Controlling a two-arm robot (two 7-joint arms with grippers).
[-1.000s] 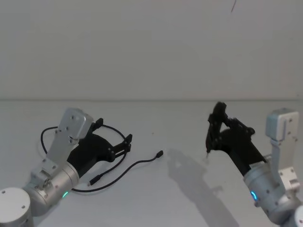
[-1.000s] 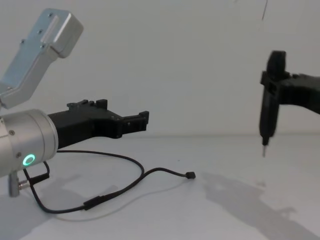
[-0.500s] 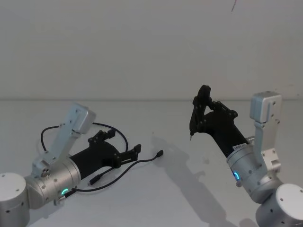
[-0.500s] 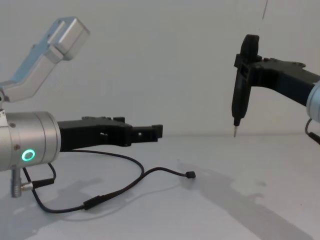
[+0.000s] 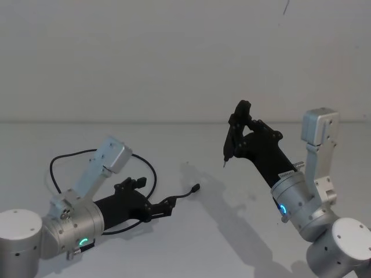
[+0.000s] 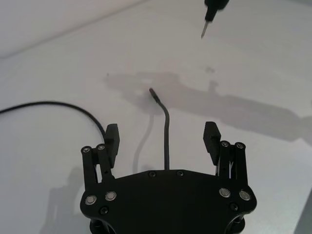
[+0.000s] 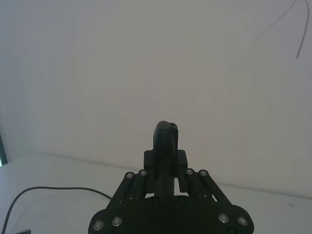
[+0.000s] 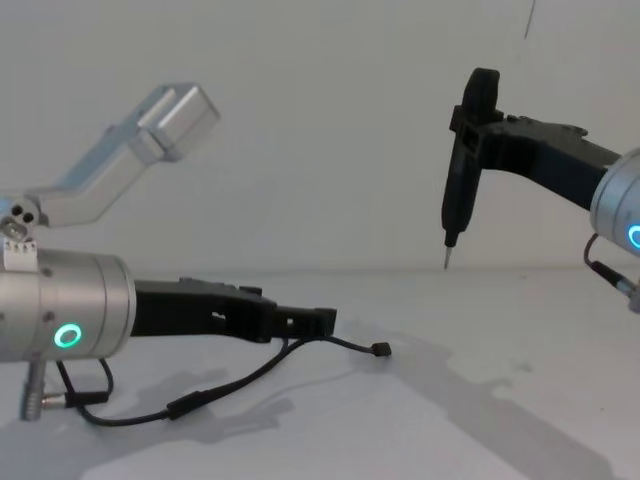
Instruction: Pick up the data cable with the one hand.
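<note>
Straddling data cable [image 6: 166, 144], wrist view, left gripper [image 6: 162, 130] spread, right gripper [image 7: 166, 163] clamping tool [image 8: 458, 190]

Bright, even light (soft shadows)

One data cable [image 6: 166, 141] on one desk [image 5: 232, 237]; the cable has one small plug end [image 8: 380, 350] and one inline sleeve [image 8: 185, 406]. Two tools, the left tool [image 6: 162, 132] and the right tool [image 7: 165, 158], each with two fingers. One black pointed rod [image 8: 462, 190] with a single metal tip. Two lit rings: one green ring [image 8: 67, 335] on the left arm and one blue ring [image 5: 283, 209] on the right arm. Two short wires with silver plugs, one on each arm.
</note>
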